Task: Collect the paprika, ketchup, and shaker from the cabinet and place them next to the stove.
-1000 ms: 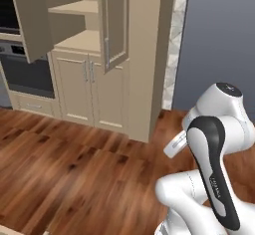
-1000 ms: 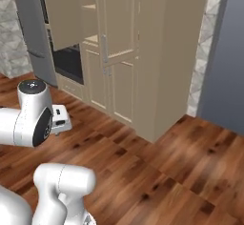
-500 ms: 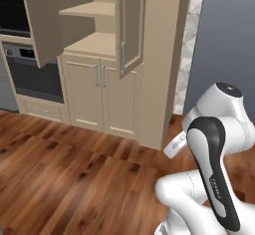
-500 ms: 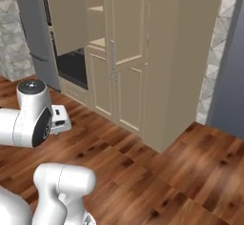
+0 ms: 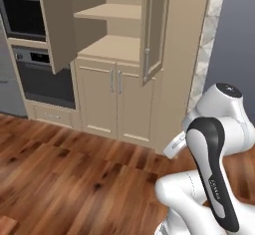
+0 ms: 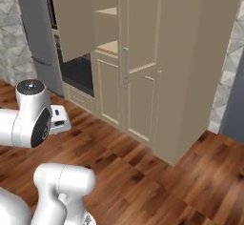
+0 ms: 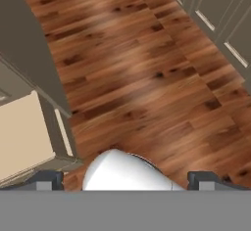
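I see the cabinet ahead of me, a tall beige wooden unit with its upper doors swung open over deep shelves, and two small lower doors with metal bar handles. From both base views its open shelves look bare; I cannot make out any jar, bottle or shaker on them. To its left a dark built-in oven sits in the wall. Wooden floor lies between my base and the cabinet. My claw is well apart from the cabinet, pointing down at the floor, its two fingertips spread wide with nothing between them. The white arm is folded close to the base.
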Controlling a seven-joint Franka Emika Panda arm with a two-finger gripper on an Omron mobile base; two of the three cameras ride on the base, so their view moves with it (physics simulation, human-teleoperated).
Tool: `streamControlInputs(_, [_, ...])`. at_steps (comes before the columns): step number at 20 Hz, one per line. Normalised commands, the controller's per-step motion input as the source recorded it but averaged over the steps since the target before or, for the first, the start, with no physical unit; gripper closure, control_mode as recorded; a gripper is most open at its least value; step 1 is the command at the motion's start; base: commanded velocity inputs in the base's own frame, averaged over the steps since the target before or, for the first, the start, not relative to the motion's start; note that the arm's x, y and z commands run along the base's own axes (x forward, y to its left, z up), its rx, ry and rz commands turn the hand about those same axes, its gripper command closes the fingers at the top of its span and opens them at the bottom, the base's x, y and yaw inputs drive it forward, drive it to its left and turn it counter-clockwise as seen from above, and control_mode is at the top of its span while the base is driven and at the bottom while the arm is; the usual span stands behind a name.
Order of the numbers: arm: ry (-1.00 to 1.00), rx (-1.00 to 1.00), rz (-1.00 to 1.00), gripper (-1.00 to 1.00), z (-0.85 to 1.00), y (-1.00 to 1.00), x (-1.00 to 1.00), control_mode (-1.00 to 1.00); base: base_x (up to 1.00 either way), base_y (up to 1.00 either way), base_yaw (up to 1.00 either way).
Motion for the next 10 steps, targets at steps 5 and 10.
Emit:
streamControlInputs(5, [0.00,0.00,0.00,-1.00,0.00,0.00,0.00,1.00,0.71,0.26,-0.07])
streamControlInputs(10, [0.00,0.00,0.00,-1.00,0.00,0.00,0.00,1.00,0.54,0.20,-0.19])
